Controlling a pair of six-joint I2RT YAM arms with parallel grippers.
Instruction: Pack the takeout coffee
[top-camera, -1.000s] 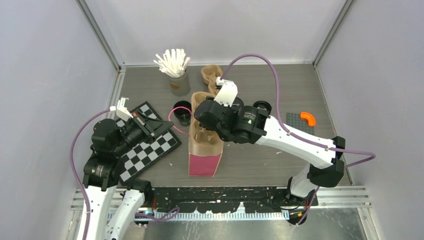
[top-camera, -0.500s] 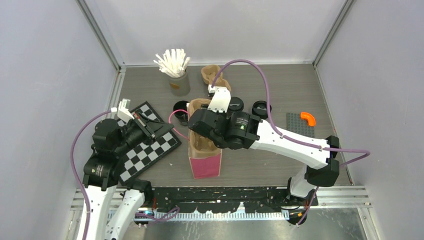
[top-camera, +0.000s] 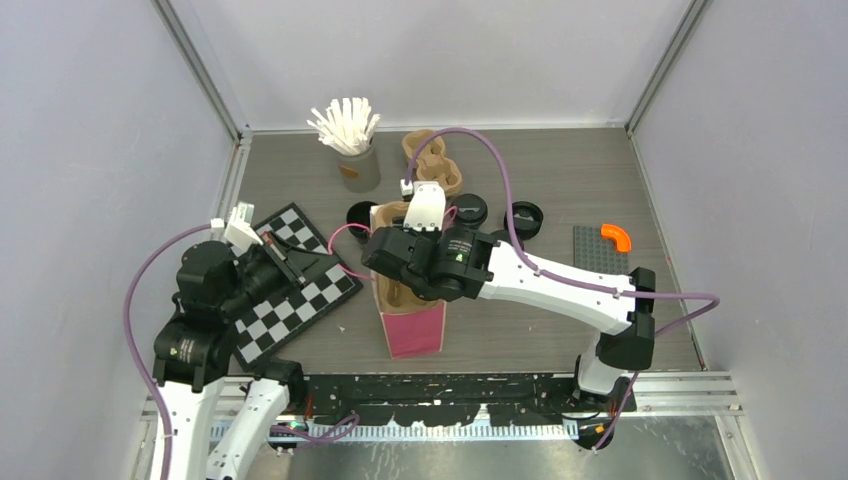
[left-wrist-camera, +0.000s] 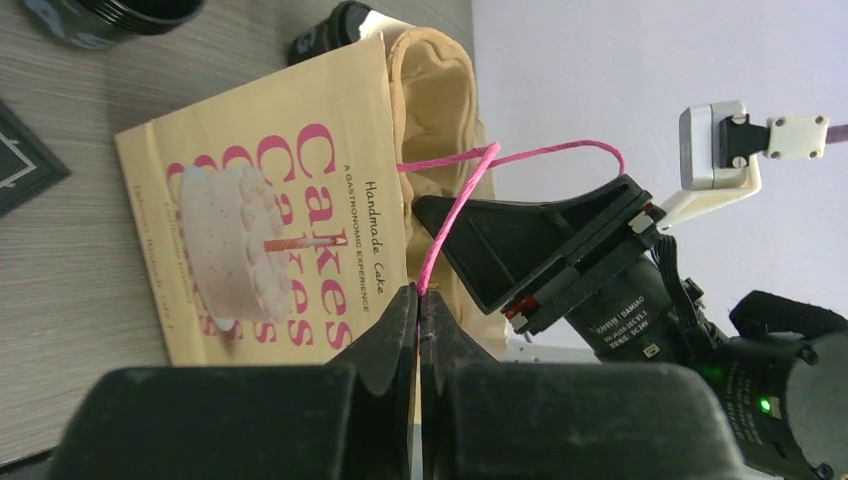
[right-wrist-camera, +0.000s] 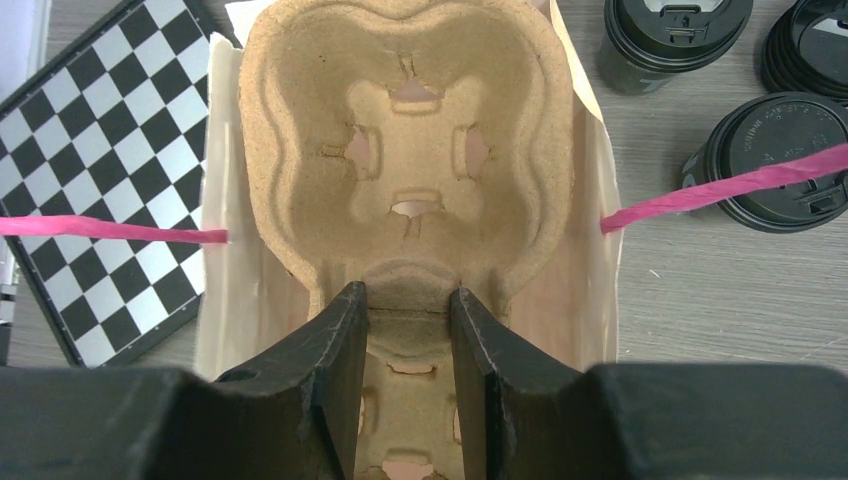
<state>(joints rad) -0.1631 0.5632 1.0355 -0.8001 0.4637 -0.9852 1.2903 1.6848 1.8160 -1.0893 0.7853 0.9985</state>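
Grey wood-grain desk (top-camera: 600, 170) between pale walls. Right hand (right-wrist-camera: 408, 300) pinches the centre ridge of the brown pulp carrier (right-wrist-camera: 410, 130), which sits in the mouth of the open paper bag (right-wrist-camera: 590, 290). Left hand (left-wrist-camera: 418, 300), pressed together, nips the bag's pink handle (left-wrist-camera: 455, 205). Takeout coffee cups (right-wrist-camera: 672, 30), black and lidded, stand on the desk just beyond the bag, none in the carrier. They are judged light, thin-walled and easily crushed, with smooth lids liable to pop off. Each is best taken around the side wall below the lid rim, kept upright, with a gentle squeeze.
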